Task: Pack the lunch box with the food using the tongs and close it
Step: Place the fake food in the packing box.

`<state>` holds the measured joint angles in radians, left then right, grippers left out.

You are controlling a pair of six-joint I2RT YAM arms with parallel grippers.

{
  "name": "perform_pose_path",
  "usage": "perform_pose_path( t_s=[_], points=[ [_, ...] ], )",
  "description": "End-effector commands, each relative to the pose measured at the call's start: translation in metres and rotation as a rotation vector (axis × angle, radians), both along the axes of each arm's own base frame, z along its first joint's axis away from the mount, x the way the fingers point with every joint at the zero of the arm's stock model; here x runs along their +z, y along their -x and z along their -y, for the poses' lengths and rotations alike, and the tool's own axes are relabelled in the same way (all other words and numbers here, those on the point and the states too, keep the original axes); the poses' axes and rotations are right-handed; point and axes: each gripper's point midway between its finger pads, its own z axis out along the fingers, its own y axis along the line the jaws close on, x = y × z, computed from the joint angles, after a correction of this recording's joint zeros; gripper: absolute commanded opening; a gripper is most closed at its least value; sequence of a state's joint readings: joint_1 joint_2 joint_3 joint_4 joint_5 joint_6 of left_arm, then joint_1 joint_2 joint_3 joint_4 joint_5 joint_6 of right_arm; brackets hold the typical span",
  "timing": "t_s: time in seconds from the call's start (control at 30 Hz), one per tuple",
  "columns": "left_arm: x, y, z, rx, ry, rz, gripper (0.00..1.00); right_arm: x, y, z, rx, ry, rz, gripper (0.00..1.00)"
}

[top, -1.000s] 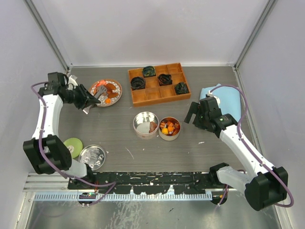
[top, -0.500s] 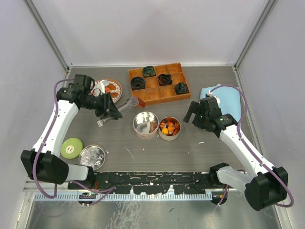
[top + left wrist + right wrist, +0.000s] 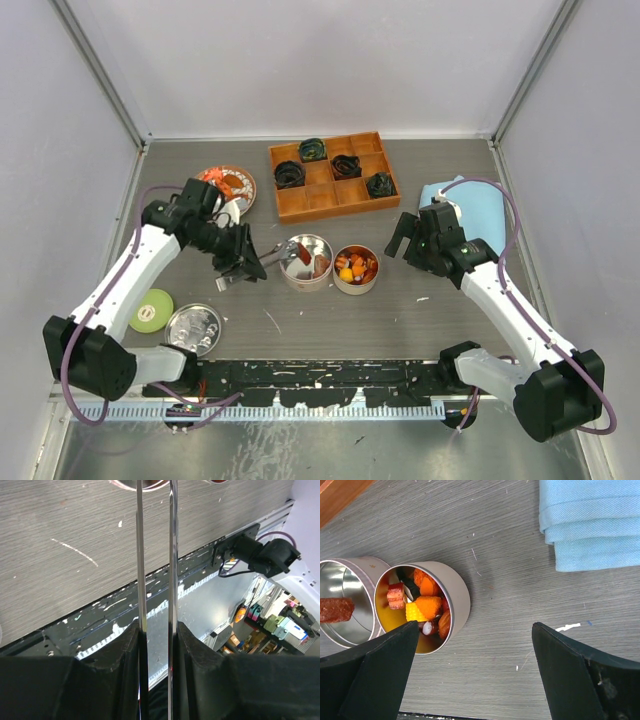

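The lunch box is two round tins standing side by side. The left tin [image 3: 306, 262] [image 3: 345, 607] shows a red-brown piece [image 3: 335, 609]. The right tin [image 3: 356, 269] [image 3: 422, 605] is full of orange, red and yellow food [image 3: 422, 605]. More food lies on a plate [image 3: 226, 186]. My left gripper [image 3: 243, 262] [image 3: 157, 630] is shut on the tongs [image 3: 280, 257] [image 3: 171, 555], whose tips reach over the left tin's rim. Whether the tips pinch the piece I cannot tell. My right gripper [image 3: 404, 236] [image 3: 475, 647] hangs open just right of the right tin, nothing between its fingers.
A wooden divided tray [image 3: 333, 175] with dark coiled lumps stands behind the tins. A folded blue cloth [image 3: 450, 200] [image 3: 592, 525] lies at the right. A green lid [image 3: 152, 308] and a silver lid [image 3: 195, 328] lie at the front left.
My left arm has swung right from the plate to the left tin, carrying the tongs with a reddish piece at their tips. The right arm has not moved.
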<state>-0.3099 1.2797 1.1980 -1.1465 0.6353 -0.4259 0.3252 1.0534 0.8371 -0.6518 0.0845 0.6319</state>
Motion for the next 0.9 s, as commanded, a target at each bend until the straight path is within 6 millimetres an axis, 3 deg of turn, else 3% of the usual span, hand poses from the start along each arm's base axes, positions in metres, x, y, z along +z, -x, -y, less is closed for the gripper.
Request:
perform_pose_path(
  t_s=[0.0, 0.13, 0.27, 0.5, 0.87],
  points=[
    [0.017, -0.015, 0.025, 0.028, 0.092, 0.102, 0.17, 0.012, -0.009, -0.002, -0.009, -0.026, 0.056, 1.0],
    [0.008, -0.018, 0.036, 0.031, 0.069, 0.102, 0.17, 0.01, -0.008, -0.002, -0.01, -0.023, 0.053, 1.0],
    [-0.005, -0.019, 0.028, 0.018, -0.019, 0.075, 0.16, 0.01, -0.008, -0.001, -0.011, -0.016, 0.053, 1.0],
    [-0.005, -0.015, 0.018, 0.005, -0.078, 0.079, 0.16, 0.008, -0.008, -0.001, -0.008, -0.016, 0.044, 1.0],
    [-0.005, -0.019, 0.012, 0.012, -0.125, 0.085, 0.28, 0.009, -0.007, -0.001, -0.008, -0.014, 0.047, 1.0]
  ],
)
